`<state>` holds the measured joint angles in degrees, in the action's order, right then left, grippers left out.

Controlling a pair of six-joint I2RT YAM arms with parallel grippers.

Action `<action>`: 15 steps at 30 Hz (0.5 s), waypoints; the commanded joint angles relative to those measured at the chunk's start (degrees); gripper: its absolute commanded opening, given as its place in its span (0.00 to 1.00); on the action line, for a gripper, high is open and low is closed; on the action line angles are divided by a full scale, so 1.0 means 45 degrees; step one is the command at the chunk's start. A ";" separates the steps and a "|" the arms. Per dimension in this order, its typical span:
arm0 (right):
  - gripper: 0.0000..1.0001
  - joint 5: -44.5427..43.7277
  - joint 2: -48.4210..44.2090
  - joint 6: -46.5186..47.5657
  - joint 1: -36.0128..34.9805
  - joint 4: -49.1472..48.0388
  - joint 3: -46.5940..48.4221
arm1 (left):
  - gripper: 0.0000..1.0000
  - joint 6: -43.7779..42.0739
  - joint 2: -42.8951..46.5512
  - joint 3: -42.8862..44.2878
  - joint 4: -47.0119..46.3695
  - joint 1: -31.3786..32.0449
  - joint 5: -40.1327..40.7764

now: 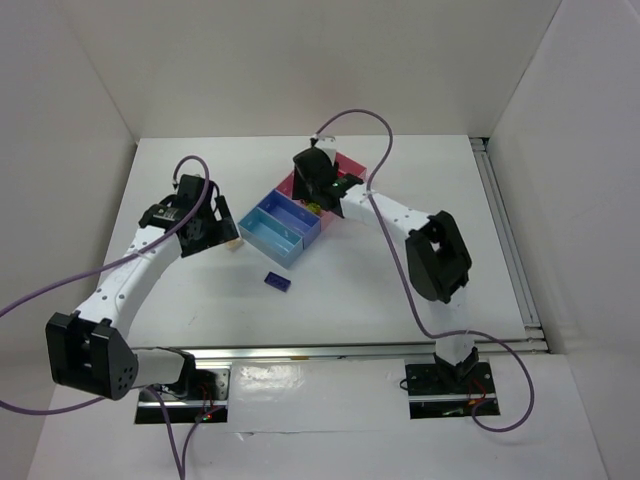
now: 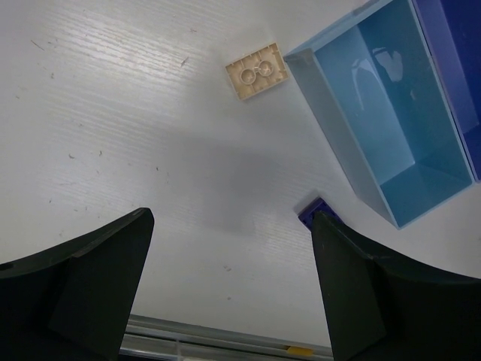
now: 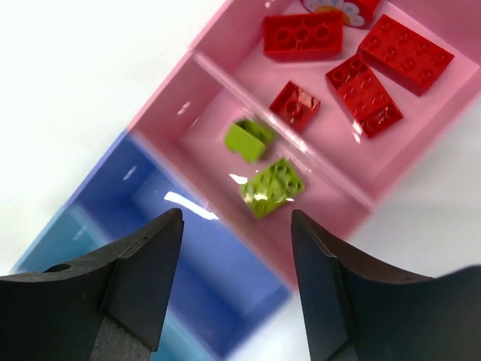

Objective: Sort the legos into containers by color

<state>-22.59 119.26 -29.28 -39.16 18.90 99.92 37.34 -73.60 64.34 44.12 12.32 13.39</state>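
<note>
Toward the surface's (image 1: 180,300) far edge, right claw (image 3: 235,226) parted, empty, over green legos (image 3: 272,188) in pink tray (image 3: 207,124).
Left claw (image 2: 233,216) wide; tan lego (image 2: 258,70) just beside blue tray (image 2: 391,105); a grab could snag its wall.

White matte table (image 1: 400,290), faintly scuffed. White panels enclose it: back wall (image 1: 320,60), left wall (image 1: 50,150), right wall (image 1: 585,150). Aluminium rail (image 1: 505,240) along right edge. Lighting even, shadows soft.

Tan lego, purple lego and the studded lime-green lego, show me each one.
Tan lego (image 2: 258,70), left wrist view, middle of its face.
Purple lego (image 1: 278,282), top external view, middle of its top.
Studded lime-green lego (image 3: 272,186), right wrist view, middle of its studded top.
</note>
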 commanded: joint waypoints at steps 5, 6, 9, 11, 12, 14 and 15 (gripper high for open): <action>0.71 -0.0138 -0.5324 0.0354 -0.2192 -0.0469 -0.4933 | 0.97 0.0452 -0.0382 -0.0078 0.0020 -0.0215 0.0131; 0.71 0.0386 -0.5679 0.0508 -0.2487 -0.0468 -0.5538 | 0.97 0.0452 -0.0266 -0.0078 0.0020 -0.0391 0.0130; 0.72 0.1151 -0.6830 0.1289 -0.3675 -0.1383 -0.8058 | 0.97 0.0141 0.0085 -0.0195 0.0020 -0.0958 -0.0181; 0.72 0.1951 -0.6971 0.1895 -0.4070 -0.1504 -0.8899 | 0.97 -0.0016 0.0396 -0.0078 0.0020 -0.1135 -0.0182; 0.72 0.2108 -0.6778 0.2109 -0.4478 -0.1388 -0.8903 | 0.97 -0.0017 0.0399 -0.0078 0.0020 -0.1290 -0.0182; 0.73 0.2110 -0.6485 0.2715 -0.4968 -0.1522 -0.9058 | 0.97 -0.0017 0.0516 -0.0078 0.0020 -0.1466 -0.0006; 0.73 0.2226 -0.6367 0.3026 -0.5318 -0.2161 -0.9176 | 0.97 -0.0152 0.0516 0.0077 0.0020 -0.1719 -0.0006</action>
<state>-14.92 89.89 -21.12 -60.47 14.44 59.59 37.74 -73.19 63.86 44.18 6.39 13.21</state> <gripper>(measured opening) 0.728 0.969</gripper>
